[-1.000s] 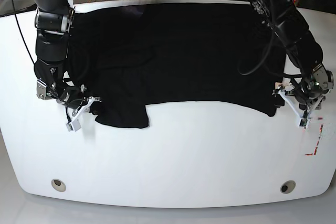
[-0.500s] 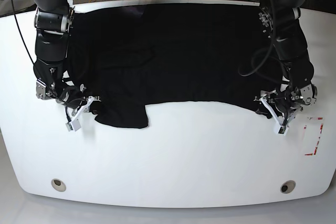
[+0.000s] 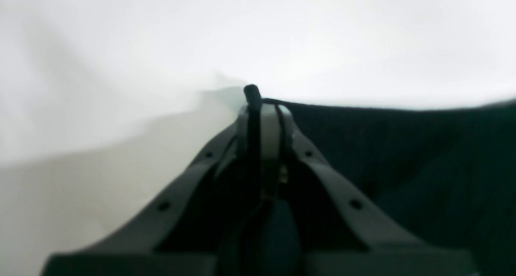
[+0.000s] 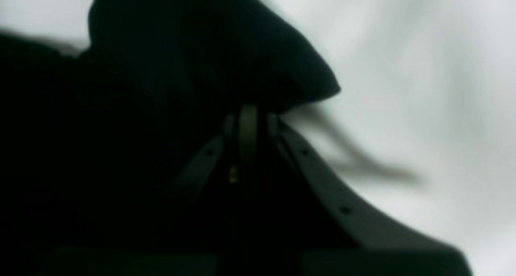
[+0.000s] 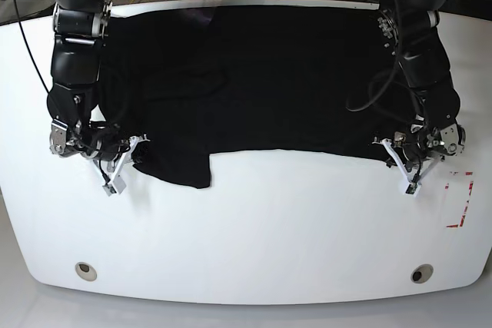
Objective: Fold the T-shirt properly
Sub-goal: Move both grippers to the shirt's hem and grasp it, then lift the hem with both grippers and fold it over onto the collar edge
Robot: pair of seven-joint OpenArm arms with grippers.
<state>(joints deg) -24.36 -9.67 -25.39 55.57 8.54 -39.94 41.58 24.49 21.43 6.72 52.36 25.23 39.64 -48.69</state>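
Base view: left hand (image 5: 397, 160) has now closed on T-shirt (image 5: 261, 82).

T-shirt (image 5: 261, 82) flat on table (image 5: 254, 228)

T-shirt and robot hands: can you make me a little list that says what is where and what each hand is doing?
shirt: black T-shirt spread on the white table, reaching its far edge
shirt's near edge: uneven, one flap hangs lower on the base view's left
left gripper: shut on the T-shirt's near corner, base view's right
right gripper: shut on the T-shirt by the lower flap, base view's left
table marks: red marking near the right edge, two round holes along the front
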